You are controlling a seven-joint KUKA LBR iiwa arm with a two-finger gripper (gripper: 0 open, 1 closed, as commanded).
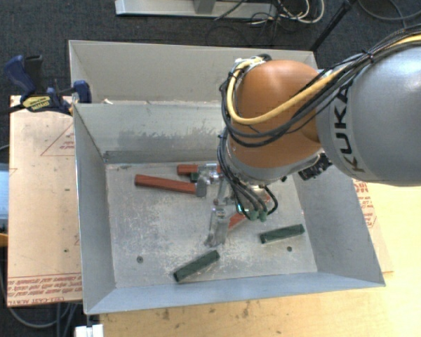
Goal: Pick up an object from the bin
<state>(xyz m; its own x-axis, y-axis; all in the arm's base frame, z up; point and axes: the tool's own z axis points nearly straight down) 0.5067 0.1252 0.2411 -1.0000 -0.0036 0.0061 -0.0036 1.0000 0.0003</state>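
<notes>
My gripper (213,239) hangs from under the orange wrist cover and reaches down to the bin floor near the middle. A small red piece (236,221) lies right beside it on the right, partly hidden by the wrist. A dark green block (196,265) lies just in front of the gripper tip, apart from it. A long red-brown stick (165,183) lies to the left of the gripper, and a shorter red-brown piece (188,168) sits behind that stick.
A second dark green block (281,234) lies on the floor to the right of the gripper. The arm and its cables cover the bin's right rear part. The bin's sloping walls rise close on all sides.
</notes>
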